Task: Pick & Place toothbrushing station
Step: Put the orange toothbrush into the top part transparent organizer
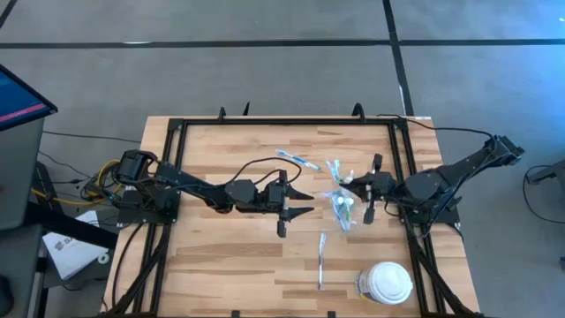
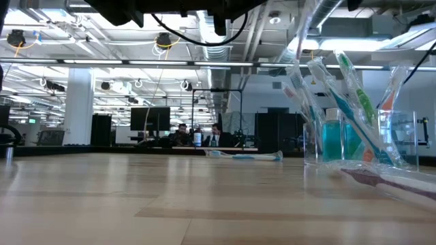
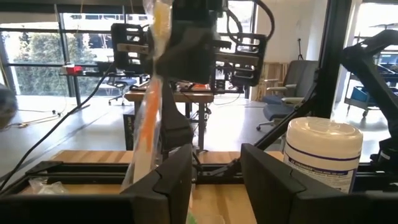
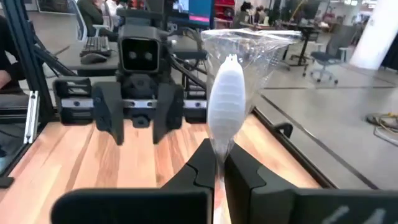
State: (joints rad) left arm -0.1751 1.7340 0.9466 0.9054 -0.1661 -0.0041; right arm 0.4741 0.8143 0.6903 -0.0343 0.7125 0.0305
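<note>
Toothbrushes stand bunched in the clear cup (image 1: pixel 342 209) at mid-counter (image 1: pixel 221 265), right of centre; one lies loose nearer the front (image 1: pixel 321 258) and another toward the back (image 1: pixel 297 160). The right gripper (image 4: pixel 219 163) has its jaws pressed together on a wrapped toothbrush (image 4: pixel 226 106), held upright high above the cup. The left gripper (image 1: pixel 298 201) hangs just left of the cup, jaws spread and empty. To seat the brush well, I would centre it over the cup's mouth, keep it vertical, lower slowly, and release only once it is inside the rim.
</note>
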